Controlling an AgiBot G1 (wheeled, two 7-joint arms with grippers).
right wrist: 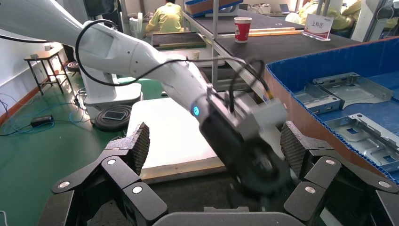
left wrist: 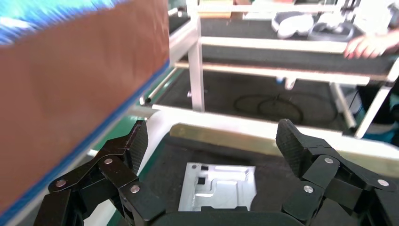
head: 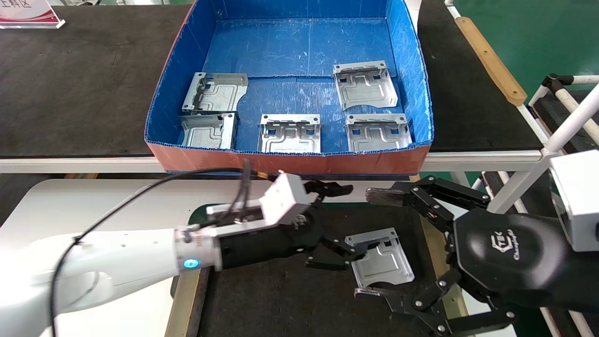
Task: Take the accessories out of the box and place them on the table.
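A blue-lined box [head: 299, 47] with orange-red outer walls sits on a dark bench at the far side of the scene. Five silver stamped metal plates lie flat on its floor: two at the left, one behind the other [head: 216, 92] [head: 208, 131], one at the front centre [head: 290, 134], one at the front right [head: 378, 133] and one behind it at the right [head: 364, 85]. Nearer the robot is the white tabletop [head: 70, 201] with its dark felt mat [head: 281, 299]. A sixth plate [head: 381, 260] lies flat on the mat, between the two arms. The left end effector [head: 341, 224] reaches across just beside this plate's left edge, fingers spread apart and holding nothing. The right end effector [head: 374, 243] hovers on the plate's right side, fingers also spread wide and empty
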